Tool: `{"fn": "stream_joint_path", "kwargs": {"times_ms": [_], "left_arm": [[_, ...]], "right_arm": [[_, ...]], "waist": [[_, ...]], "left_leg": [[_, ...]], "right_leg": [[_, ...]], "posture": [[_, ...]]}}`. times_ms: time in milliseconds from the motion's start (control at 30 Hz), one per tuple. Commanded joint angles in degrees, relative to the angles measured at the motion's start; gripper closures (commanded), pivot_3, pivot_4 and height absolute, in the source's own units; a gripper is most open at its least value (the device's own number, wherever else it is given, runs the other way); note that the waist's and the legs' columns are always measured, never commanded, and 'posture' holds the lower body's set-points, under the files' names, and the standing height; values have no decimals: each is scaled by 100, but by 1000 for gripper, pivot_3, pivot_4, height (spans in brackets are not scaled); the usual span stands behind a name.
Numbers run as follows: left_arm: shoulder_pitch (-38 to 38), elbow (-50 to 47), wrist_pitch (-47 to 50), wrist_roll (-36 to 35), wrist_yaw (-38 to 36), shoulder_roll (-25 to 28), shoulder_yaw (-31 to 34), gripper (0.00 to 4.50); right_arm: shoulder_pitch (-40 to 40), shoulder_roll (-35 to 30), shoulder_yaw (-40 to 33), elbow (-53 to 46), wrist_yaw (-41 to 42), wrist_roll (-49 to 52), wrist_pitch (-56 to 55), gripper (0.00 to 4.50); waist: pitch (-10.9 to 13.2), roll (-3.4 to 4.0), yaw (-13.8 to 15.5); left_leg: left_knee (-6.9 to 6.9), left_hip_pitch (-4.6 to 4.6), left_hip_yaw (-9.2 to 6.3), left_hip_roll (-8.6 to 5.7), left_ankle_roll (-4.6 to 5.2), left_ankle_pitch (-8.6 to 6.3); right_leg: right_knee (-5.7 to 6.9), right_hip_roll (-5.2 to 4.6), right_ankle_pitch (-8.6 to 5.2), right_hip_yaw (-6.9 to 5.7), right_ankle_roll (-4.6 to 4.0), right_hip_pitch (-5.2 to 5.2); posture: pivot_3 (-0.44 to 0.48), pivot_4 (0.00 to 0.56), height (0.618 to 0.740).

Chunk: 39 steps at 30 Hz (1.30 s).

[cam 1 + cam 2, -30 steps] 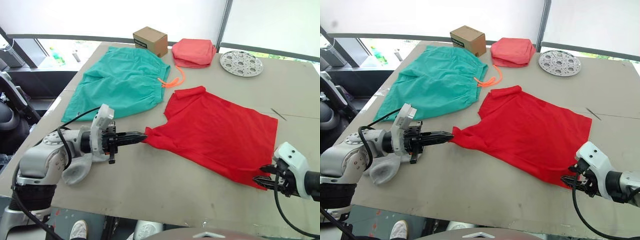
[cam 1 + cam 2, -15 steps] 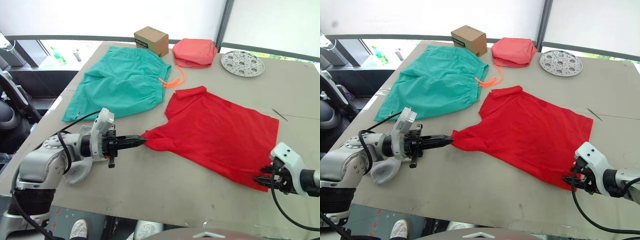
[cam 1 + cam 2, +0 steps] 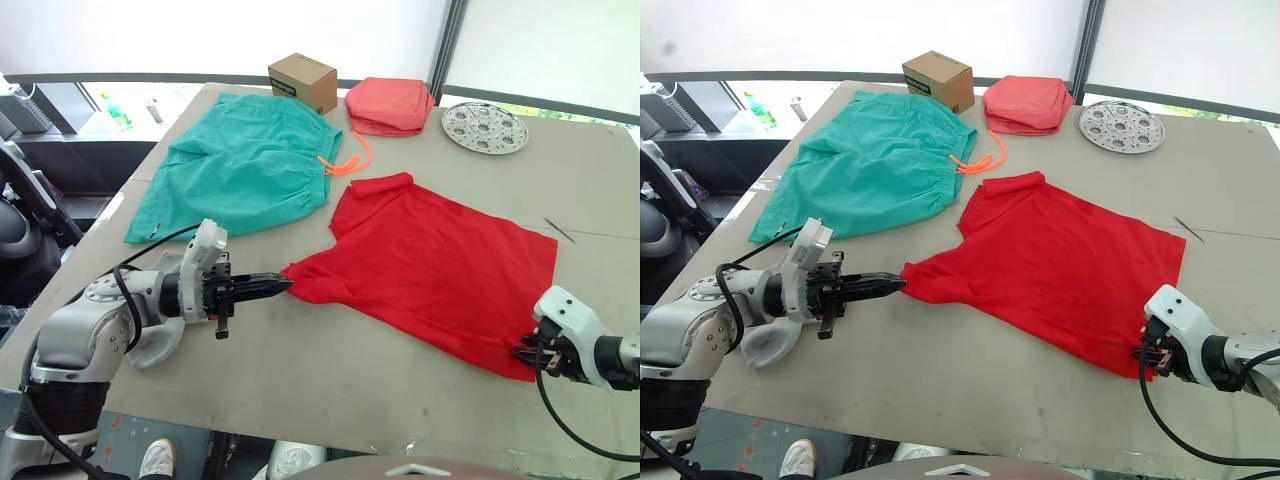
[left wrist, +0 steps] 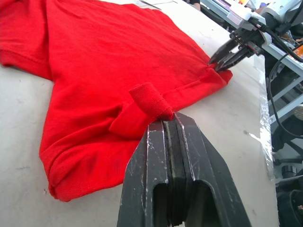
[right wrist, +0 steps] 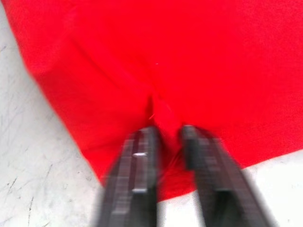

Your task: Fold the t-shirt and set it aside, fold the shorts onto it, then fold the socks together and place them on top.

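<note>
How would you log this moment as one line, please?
step: fold t-shirt | left gripper: pinching sleeve | right gripper: at hem corner | shorts: flat

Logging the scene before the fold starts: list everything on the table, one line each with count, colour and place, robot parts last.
t-shirt: one, bright red, spread flat on the near right of the table.
shorts: one, teal-green with an orange drawstring, spread flat on the far left.
cardboard box: one, brown, at the far edge beyond the shorts.
folded cloth stack: one, coral-pink, far edge, right of the box.
perforated disc: one, silver, far right.
table: one, grey-beige.
left gripper: black fingers, shut on the t-shirt's left edge.
right gripper: black fingers, pinching the t-shirt's near right corner.
</note>
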Motion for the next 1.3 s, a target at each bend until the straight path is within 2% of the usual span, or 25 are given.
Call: {"fn": "stream_joint_path", "kwargs": {"times_ms": [33,200,367,467,600,1000,1033,1067,1100,1133,1167,1200,1300], "left_arm": [[-10,-150,-116,-22,-1,9,112,4500],[10,-116,-213,24,-16,-12,80,4500],[32,-104,-260,4,-4,-27,94,4500],[21,-84,-290,22,0,-37,74,4500],[-97,-28,-405,131,-15,-123,-90,4500],[-103,1,-357,132,-73,-94,-105,4500],[-96,-3,-351,129,-77,-89,-103,4500],[-91,-7,-347,128,-79,-85,-102,4500],[-87,-13,-344,127,-77,-85,-102,4500],[-82,-20,-341,125,-75,-84,-101,4500],[-72,-33,-341,129,-68,-86,-105,4500],[-63,-44,-341,133,-61,-86,-108,4500],[-23,-84,-332,129,-43,-90,-110,4500]], "right_arm": [[159,-89,-184,-218,-9,-99,-10,4410],[566,-174,-754,-541,152,-229,-234,4410],[831,148,-1826,-837,481,28,-228,4410],[943,300,-2183,-921,599,72,-273,4410],[931,417,-1678,-633,312,-232,-466,4410],[966,719,-924,-397,153,-357,-657,4410],[964,741,-925,-398,161,-345,-662,3799],[975,739,-906,-397,132,-407,-687,3427],[985,734,-886,-393,99,-476,-718,3276],[981,744,-871,-382,45,-534,-741,2605],[974,748,-863,-367,48,-522,-723,2272],[969,737,-850,-357,70,-519,-728,1476],[944,745,-826,-352,76,-528,-729,1476]], "waist": [[0,0,1],[2,2,2],[1,2,1],[1,2,2],[1,2,-1],[1,5,-4],[1,5,-4],[1,5,-5],[1,5,-5],[1,5,-5],[1,5,-6],[1,5,-6],[1,5,-5]], "left_leg": [[0,-1,0,0,0,0],[0,-1,1,0,0,0],[1,0,2,0,0,0],[1,1,1,0,0,0],[2,1,3,0,0,0],[1,1,3,0,0,0],[2,1,3,0,0,0],[2,1,4,0,0,0],[2,2,4,0,0,0],[2,2,4,0,0,0],[2,2,4,0,0,0],[2,2,4,0,0,0],[1,2,2,0,0,0]], "right_leg": [[0,0,0,0,0,0],[0,0,0,0,0,0],[1,1,-5,1,10,1],[1,3,-5,1,10,2],[1,3,-5,2,10,2],[1,5,-2,2,5,1],[1,5,-2,3,5,1],[1,5,-4,3,8,1],[2,5,-5,4,10,1],[2,5,-5,4,10,1],[2,5,-5,4,10,1],[2,5,-5,4,9,1],[2,5,-4,2,9,1]], "posture": [[0,150,740],[0,150,740],[0,150,740],[0,150,740],[0,150,740],[0,150,740],[0,150,740],[0,150,740],[0,150,740],[0,150,740],[0,150,740],[0,150,740],[0,150,740]]}}
